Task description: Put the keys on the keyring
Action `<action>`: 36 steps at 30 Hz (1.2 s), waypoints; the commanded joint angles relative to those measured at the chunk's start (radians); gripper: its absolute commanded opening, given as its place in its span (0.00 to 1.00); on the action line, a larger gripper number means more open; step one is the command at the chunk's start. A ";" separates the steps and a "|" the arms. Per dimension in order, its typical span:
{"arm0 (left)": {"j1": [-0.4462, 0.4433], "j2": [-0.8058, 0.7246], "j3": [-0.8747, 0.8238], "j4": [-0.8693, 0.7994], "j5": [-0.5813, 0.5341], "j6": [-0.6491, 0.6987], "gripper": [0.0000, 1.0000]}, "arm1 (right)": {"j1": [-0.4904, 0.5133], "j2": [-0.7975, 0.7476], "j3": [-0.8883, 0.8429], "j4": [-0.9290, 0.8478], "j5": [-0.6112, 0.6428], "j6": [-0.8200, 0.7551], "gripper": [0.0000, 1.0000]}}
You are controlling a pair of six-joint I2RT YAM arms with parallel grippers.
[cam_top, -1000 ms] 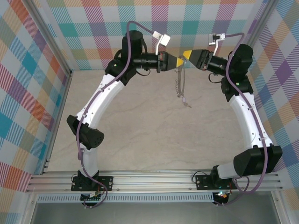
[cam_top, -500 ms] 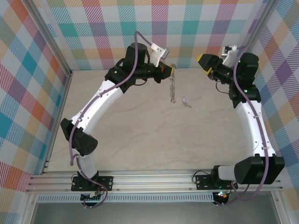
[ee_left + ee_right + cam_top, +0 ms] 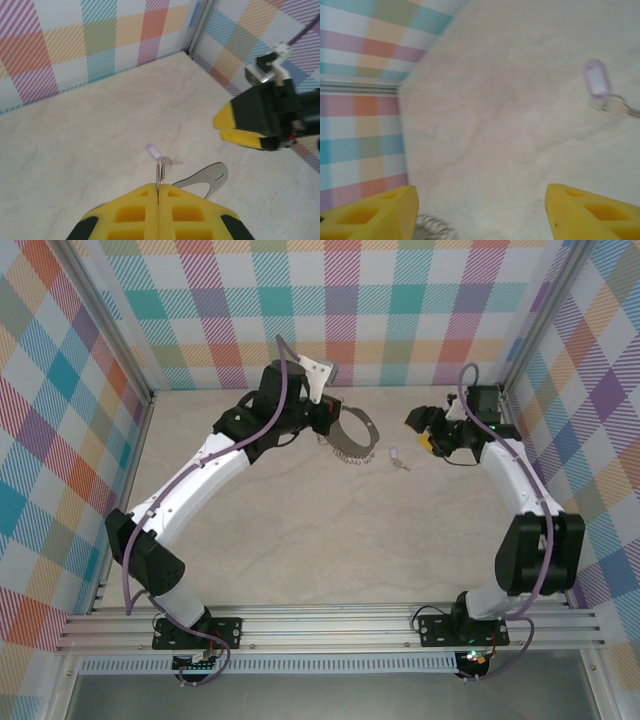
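The keyring (image 3: 352, 440), a flat grey band loop with wire coils along its edge, hangs from my left gripper (image 3: 333, 426) low over the back of the table. In the left wrist view the yellow fingers (image 3: 135, 215) are shut on the loop's thin edge (image 3: 159, 175). The key (image 3: 396, 456), tiny and silvery with a pale lilac head (image 3: 152, 151), lies flat on the table just right of the loop, free of it. My right gripper (image 3: 422, 430) hovers right of the key, open and holding nothing. In the right wrist view the key (image 3: 596, 79) lies ahead and a bit of the keyring (image 3: 435, 230) shows by the left finger.
Plaid walls close the table at the back (image 3: 400, 340) and on both sides, with a metal post (image 3: 200, 25) in the back right corner. The pale marbled tabletop (image 3: 300, 530) spreads out in front of both grippers.
The right gripper let go of the keyring, opened, swung right and came down beside the key. The left arm pulled left and lowered the loop toward the table.
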 commanded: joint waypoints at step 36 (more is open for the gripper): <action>-0.003 -0.111 -0.119 0.084 -0.069 -0.047 0.00 | 0.229 0.705 0.616 -0.434 0.559 -0.503 0.41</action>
